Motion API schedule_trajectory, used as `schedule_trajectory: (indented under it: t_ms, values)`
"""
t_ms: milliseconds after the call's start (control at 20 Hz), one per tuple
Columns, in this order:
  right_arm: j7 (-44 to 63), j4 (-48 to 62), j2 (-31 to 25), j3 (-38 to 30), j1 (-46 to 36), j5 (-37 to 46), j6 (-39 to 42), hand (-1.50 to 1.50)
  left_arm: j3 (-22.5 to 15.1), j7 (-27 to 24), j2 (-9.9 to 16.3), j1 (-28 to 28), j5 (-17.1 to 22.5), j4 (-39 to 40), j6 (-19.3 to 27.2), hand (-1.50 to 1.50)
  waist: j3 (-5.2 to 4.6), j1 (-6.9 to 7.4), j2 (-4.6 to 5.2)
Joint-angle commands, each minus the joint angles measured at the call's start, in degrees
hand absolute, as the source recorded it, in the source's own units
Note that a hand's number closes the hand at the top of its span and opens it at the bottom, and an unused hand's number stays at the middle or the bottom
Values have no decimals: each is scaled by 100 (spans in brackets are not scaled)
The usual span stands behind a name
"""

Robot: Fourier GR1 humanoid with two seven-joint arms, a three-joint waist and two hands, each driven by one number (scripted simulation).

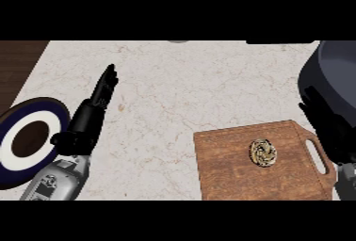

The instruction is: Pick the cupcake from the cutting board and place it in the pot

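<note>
The cupcake (262, 152), a small round brown and cream swirl seen from above, sits on the wooden cutting board (236, 179) at the lower right. The dark pot (332, 70) fills the upper right corner, partly cut off by the edge. My right hand (327, 123) shows at the right edge, fingers straight, just right of the board's handle slot and in front of the pot. It holds nothing. My left hand (104, 89) rests at the left with fingers straight, pointing up, far from the board.
A dark blue plate (17, 141) with a white ring and brown centre lies at the left edge, beside my left forearm. Pale marble counter (195, 84) spreads between the hands. Dark wood shows at the top left corner.
</note>
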Motion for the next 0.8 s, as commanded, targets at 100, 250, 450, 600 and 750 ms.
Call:
schedule_trajectory:
  t_ms: [100, 250, 450, 600, 750]
  values:
    - [-426, -369, -186, 891, -158, 240, 1396, 150, -95, 284, 17, 370, 228, 518, -336, 0, -191, -34, 1]
    - [-729, -693, -466, 1736, -364, 710, 2363, 150, -324, 520, 51, 831, 498, 831, -733, 0, -200, 185, 39]
    - [-2734, -1020, -19, 722, -122, 1901, 115, -150, -86, 470, 183, 1101, 813, 1098, -983, 0, -173, -232, -44]
    - [-3990, -1122, 389, 613, 451, 1245, 516, -150, 57, 486, 299, 1063, 992, 1140, -1228, 0, -171, -243, -36]
    - [-4238, -1492, 56, 454, 745, 1230, 905, -150, 225, 310, 257, 1002, 1057, 1575, -1437, 0, -192, -187, -35]
